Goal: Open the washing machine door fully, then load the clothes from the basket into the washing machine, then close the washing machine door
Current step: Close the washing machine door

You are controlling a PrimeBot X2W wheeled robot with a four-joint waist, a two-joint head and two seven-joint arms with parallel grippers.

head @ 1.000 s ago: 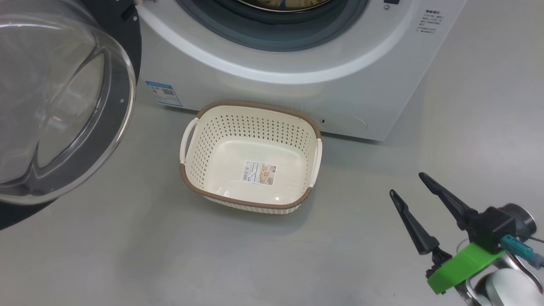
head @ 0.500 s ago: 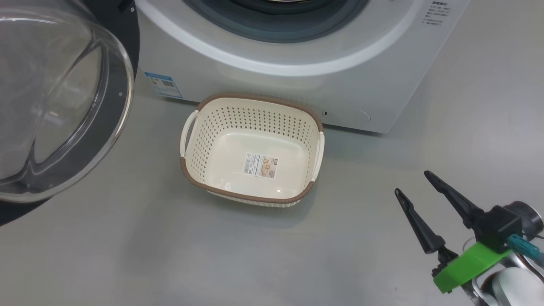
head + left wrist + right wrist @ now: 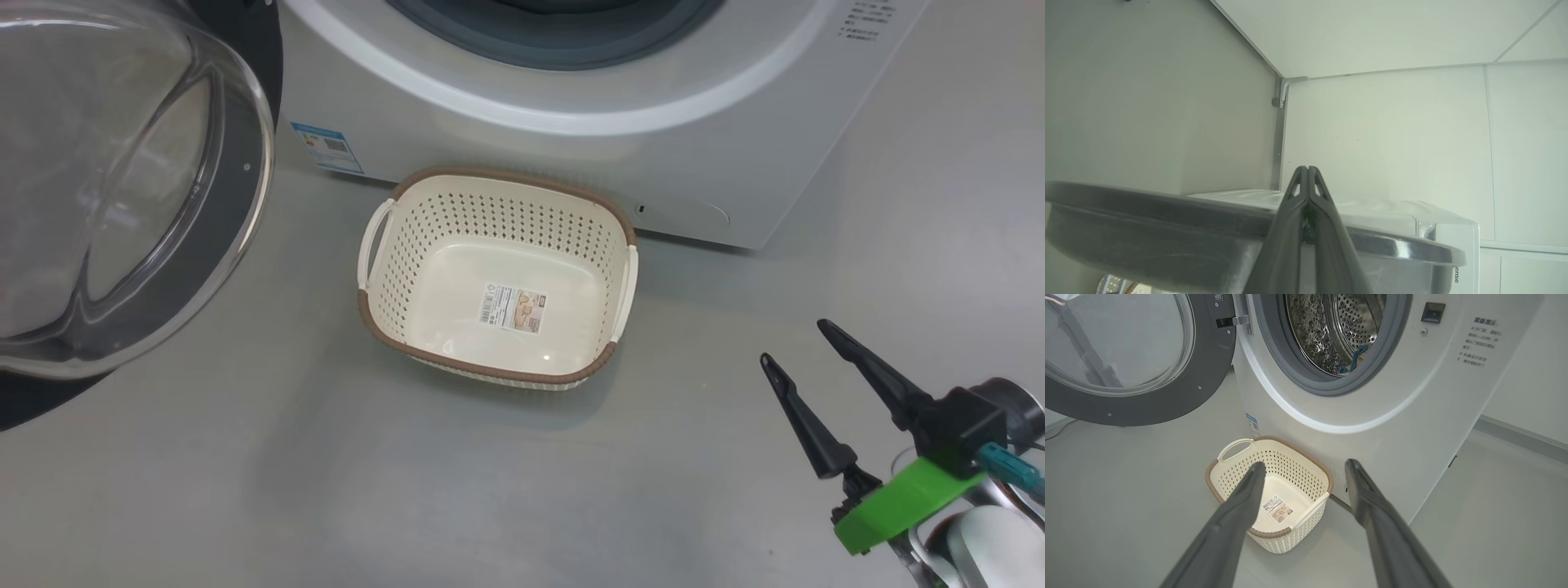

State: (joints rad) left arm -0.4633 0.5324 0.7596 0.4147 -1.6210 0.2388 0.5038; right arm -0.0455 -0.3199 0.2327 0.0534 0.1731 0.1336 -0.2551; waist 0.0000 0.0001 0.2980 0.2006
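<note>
Washing machine door [image 3: 122, 204] wide open at nine o'clock; basket [image 3: 490, 372] empty, clothes [image 3: 1354, 359] in drum; only closing to do; left gripper [image 3: 1306, 169] jaws pinched together, right gripper [image 3: 792, 340] jaws wide, empty.

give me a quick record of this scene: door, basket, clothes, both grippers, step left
door: washing machine door swung wide open, on the left of the head view
basket: basket on the floor in front of the washing machine, empty except for a label
clothes: blue and cream fabric visible inside the drum
left gripper: left gripper shut, at the door's dark rim; contact unclear
right gripper: right gripper open, holding nothing, right of the basket
step left: probably closing the door
</note>
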